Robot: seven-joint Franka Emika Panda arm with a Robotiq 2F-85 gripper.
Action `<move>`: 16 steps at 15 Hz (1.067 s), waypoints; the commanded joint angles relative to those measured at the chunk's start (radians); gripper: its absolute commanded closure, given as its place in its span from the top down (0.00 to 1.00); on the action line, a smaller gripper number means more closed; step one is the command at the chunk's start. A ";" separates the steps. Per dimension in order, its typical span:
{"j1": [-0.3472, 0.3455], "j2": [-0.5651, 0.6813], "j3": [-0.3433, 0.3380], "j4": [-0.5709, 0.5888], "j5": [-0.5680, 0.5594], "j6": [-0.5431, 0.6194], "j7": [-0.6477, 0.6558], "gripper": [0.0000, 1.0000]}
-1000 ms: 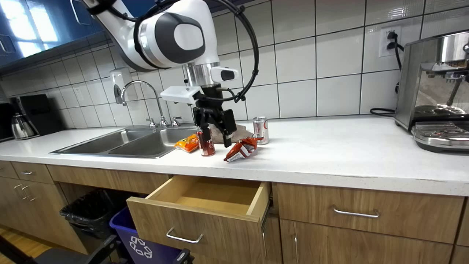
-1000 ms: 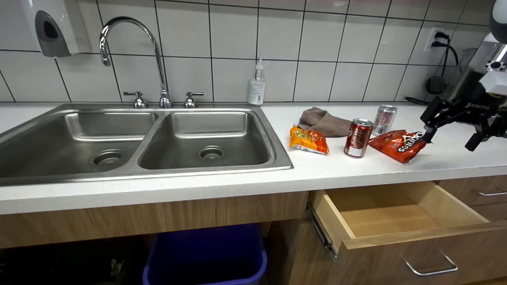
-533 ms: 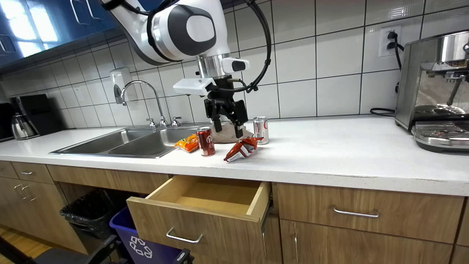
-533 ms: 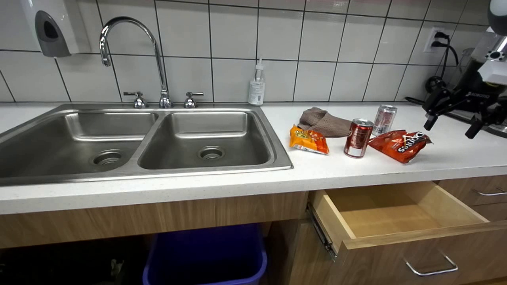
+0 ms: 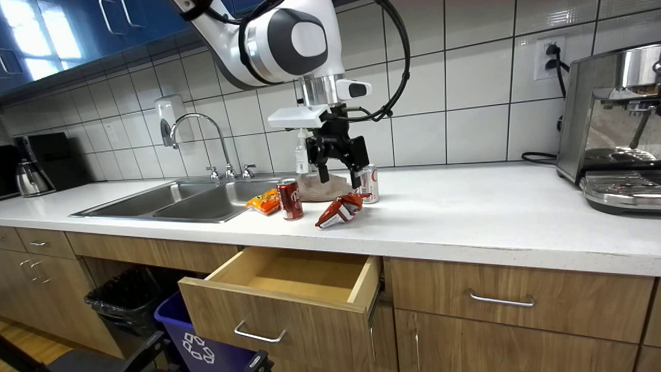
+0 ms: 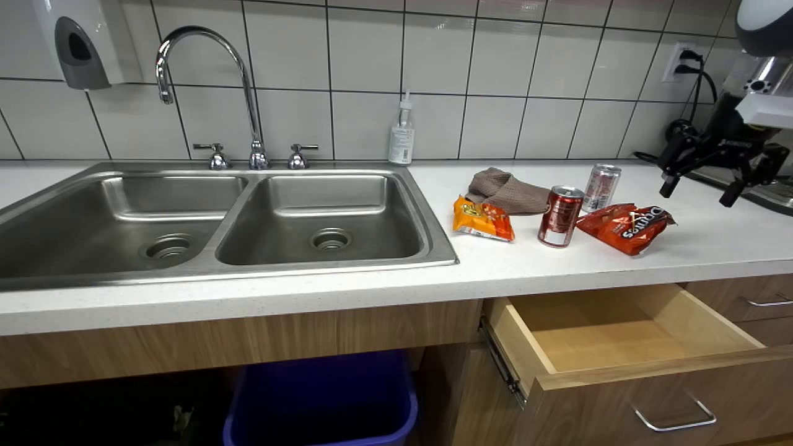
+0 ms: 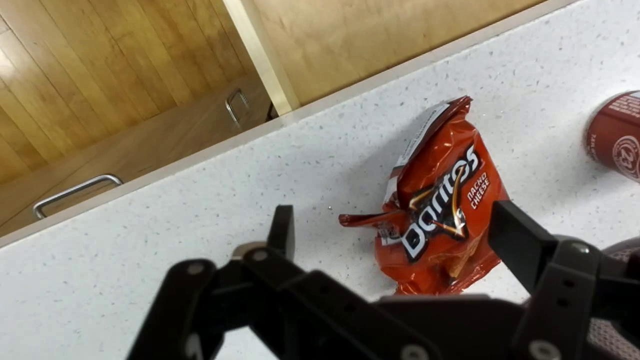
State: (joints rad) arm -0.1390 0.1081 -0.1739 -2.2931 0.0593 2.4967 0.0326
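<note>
Over the counter [image 5: 465, 217], reaches down with the white arm [image 5: 310, 41] and holds the gripper [image 5: 340, 180] spread wide, with fingers [image 7: 284, 230] apart and nothing gripped, near the red chip bag [image 7: 445, 210] without touching it. Seems to be a hovering step; cannot tell whether at the start or the end of a reach. Behind the open drawer [image 5: 310, 330], toward the counter's front edge, has the bag lying. In the wrist view, shows it closer to one finger than the other, so for any grip probably calls for a shift toward the bag, then a descent, before closing.

Along the counter's back edge, meets a tiled wall [image 6: 365, 49], with blue cupboards [image 5: 88, 28] above. Includes a double sink [image 6: 334, 195] set into the counter and a steel coffee machine [image 5: 578, 108] well apart from the bag. Below the front edge, shows a purple bin [image 5: 222, 343] near the drawer. Toward the back edge, shows a brown cloth [image 6: 514, 192]; nearer the sink, an orange candy bag [image 6: 483, 218]; just behind the chip bag, a silver can [image 6: 601, 188]; just beside, upright, a dark red can [image 6: 560, 217].
</note>
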 commanded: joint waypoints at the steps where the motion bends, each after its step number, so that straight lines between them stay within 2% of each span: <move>1: -0.019 0.078 0.005 0.115 -0.018 -0.080 -0.068 1.00; 5: -0.021 0.134 0.012 0.182 -0.030 -0.114 -0.120 1.00; 6: -0.015 0.100 0.010 0.121 -0.018 -0.062 -0.080 1.00; 16: -0.016 0.129 0.012 0.156 -0.020 -0.077 -0.098 1.00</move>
State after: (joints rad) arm -0.1434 0.2382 -0.1733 -2.1385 0.0443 2.4225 -0.0685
